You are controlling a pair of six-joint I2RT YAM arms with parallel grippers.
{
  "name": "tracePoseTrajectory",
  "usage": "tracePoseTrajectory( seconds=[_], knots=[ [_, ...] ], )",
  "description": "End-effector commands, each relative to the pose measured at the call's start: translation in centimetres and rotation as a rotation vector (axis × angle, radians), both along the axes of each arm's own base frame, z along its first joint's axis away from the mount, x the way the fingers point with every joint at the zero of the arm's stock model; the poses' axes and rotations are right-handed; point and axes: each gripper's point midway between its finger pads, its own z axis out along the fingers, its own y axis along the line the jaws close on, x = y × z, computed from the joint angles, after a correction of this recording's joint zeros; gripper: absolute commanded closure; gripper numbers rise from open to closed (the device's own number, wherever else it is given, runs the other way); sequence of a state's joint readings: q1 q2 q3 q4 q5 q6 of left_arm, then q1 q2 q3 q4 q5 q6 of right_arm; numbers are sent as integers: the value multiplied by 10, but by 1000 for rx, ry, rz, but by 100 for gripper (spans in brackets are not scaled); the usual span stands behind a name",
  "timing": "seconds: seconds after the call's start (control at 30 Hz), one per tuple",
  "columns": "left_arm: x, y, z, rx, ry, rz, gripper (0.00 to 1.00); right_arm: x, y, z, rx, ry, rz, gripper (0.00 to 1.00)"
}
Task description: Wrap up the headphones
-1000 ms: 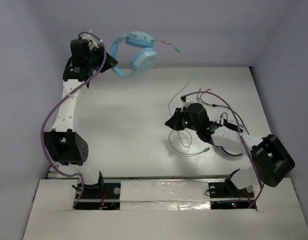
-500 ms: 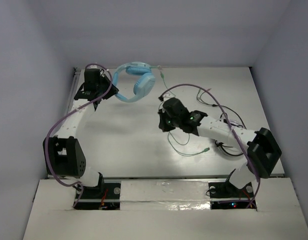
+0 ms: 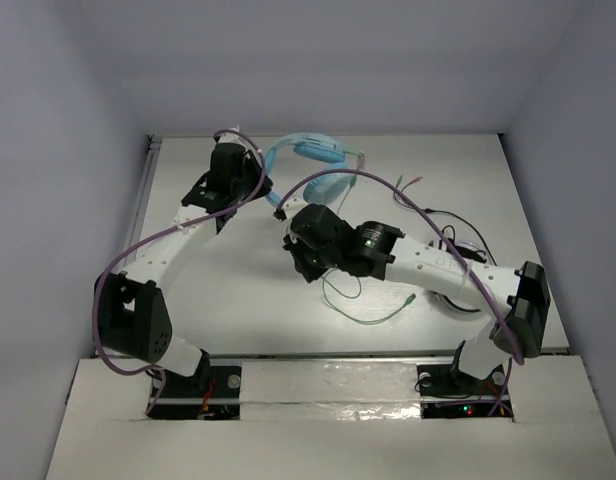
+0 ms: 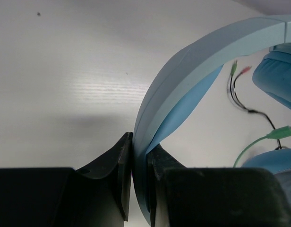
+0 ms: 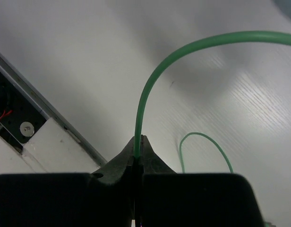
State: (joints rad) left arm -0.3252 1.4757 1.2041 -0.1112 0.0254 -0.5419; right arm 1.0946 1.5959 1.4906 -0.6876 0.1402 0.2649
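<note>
Left fingers (image 4: 127, 153) are clenched across the headband (image 4: 197, 56) of the headphones (image 3: 318, 152), an edge-on grip near the middle of the band. That holds the set in the air over the far-middle of the bench (image 3: 238, 290). The ear cups (image 4: 280, 75) hang over the surface. Right fingers (image 5: 136, 147) are pinched tight on the pale-green cable (image 5: 150, 90), which arcs up out of the tips and off toward the headphones. A slack loop of the same cable lies on the bench near the right arm. Reads as a split of roles: left is the anchor, right carries the free run so it can be led around the band or cups. Gripping the band rather than a cup leaves the cups free to take turns. The right hold sits well along the cable, so a long tail trails behind it, which is a snag risk with the black lead (image 3: 450, 222) lying just beside it on the right. Judgement: early in the wrap, no turns visible on the headphones yet.
</note>
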Motion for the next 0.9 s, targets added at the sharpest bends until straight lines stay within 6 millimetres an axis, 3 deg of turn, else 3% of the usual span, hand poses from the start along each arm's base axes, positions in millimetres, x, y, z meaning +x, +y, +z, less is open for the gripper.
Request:
tracePoseTrajectory(
  seconds=[0.0,0.03,0.17,0.33,0.4,0.57,0.63,0.67,0.77,0.8,0.87],
  knots=[
    [-10,-8,25,-50,-107,-18,100,6,-15,23,-30,-71,-32,100],
    [-15,-6,31,-56,-121,-19,100,7,-20,17,-42,-78,-45,100],
    [-26,-15,24,-7,-109,-70,100,6,-20,33,12,-95,-46,100],
    [-42,-33,6,5,-84,-197,100,16,-21,72,104,-143,-34,100],
    [-48,-45,2,-18,-93,-275,100,17,-16,84,148,-120,16,100],
    [-60,-71,-10,-27,-59,-439,100,12,-1,91,181,-64,111,100],
    [-59,-78,-5,-14,-76,-473,100,15,-1,101,217,-56,133,100],
    [-59,-72,-21,24,-9,-451,100,4,6,106,252,-24,190,100],
    [-46,-72,-11,61,-5,-438,100,-8,15,118,321,29,258,100],
    [-43,-78,3,41,-36,-459,100,-15,19,120,344,50,290,100],
    [-46,-96,4,-22,-23,-541,100,-17,22,112,350,67,300,100]
  ],
)
